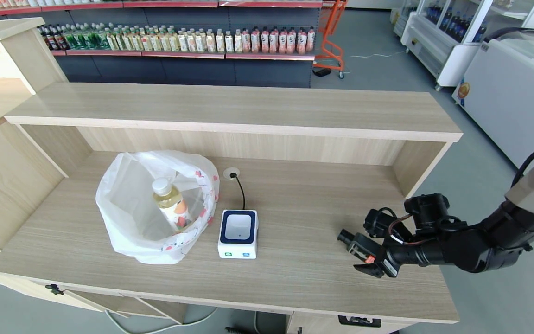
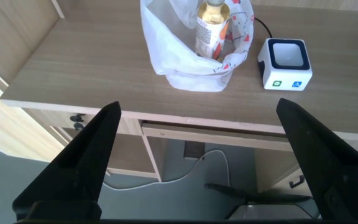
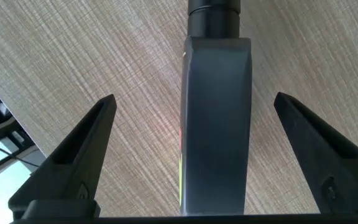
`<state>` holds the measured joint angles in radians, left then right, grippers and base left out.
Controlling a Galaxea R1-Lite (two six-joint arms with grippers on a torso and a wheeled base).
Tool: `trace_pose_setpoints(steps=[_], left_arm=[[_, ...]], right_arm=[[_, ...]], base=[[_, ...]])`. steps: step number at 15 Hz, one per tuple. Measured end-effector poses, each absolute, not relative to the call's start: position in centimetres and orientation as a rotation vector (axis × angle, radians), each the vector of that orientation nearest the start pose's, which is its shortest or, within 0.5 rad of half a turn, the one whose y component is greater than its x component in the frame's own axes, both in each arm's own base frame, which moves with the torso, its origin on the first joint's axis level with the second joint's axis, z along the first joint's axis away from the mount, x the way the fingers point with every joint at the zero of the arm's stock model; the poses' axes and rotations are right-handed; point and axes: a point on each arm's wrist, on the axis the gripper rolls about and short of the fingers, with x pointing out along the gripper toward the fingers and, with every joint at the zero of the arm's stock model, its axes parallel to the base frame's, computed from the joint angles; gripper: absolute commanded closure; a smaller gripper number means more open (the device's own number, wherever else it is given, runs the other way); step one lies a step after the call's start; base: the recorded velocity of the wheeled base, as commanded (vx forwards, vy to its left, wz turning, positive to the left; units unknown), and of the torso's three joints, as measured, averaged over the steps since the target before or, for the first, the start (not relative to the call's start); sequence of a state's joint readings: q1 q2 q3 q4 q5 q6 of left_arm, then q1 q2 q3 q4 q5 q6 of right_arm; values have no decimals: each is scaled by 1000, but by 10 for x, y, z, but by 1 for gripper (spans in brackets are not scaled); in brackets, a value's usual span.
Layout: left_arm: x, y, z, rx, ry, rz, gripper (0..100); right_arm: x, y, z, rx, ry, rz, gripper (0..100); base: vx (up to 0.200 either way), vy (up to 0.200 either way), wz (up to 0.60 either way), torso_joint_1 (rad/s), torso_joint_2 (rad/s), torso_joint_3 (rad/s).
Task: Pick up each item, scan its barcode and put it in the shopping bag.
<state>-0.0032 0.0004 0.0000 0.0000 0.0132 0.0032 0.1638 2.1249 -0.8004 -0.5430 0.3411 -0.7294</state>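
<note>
We see the right fingers (image 3: 73, 168) spread wide, straddling a dark grey flat bottle with black cap (image 3: 216, 137) that lies on the light wood surface (image 1: 304, 260). There are gaps on both sides, no contact. The left fingers (image 2: 82, 162) are apart too, empty, off the surface's front edge. Ahead of them stands the white plastic shopping bag with red print (image 2: 173, 59), a white-capped bottle of yellow drink (image 2: 211, 28) standing inside. A white box scanner with dark-blue window (image 1: 238, 233) sits just beside the bag, between it and the right fingers.

Right arm (image 1: 461, 248) glossy black, rounded joints, grey boxy upper link, black cable (image 1: 529, 160); left claw (image 2: 197, 106) fingers (image 2: 82, 162) dark, wedge-shaped.
</note>
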Motion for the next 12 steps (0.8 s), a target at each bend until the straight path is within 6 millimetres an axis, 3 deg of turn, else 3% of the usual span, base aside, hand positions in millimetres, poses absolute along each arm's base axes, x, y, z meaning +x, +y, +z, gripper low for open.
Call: trace_pose_setpoints(steps=[7,8,12], left_arm=[[-23,0,75,3,0,10,0],[-23,0,75,3,0,10,0],[-23,0,75,3,1,10,0]], right_arm=[[360,74,20,-623,570,726,0],[362,75,18,-625,569,728,100],[371,79,14,-601,564,720,100]], base=[[0,0,0,0,0,0],[0,0,0,0,0,0],[0,0,0,0,0,0]])
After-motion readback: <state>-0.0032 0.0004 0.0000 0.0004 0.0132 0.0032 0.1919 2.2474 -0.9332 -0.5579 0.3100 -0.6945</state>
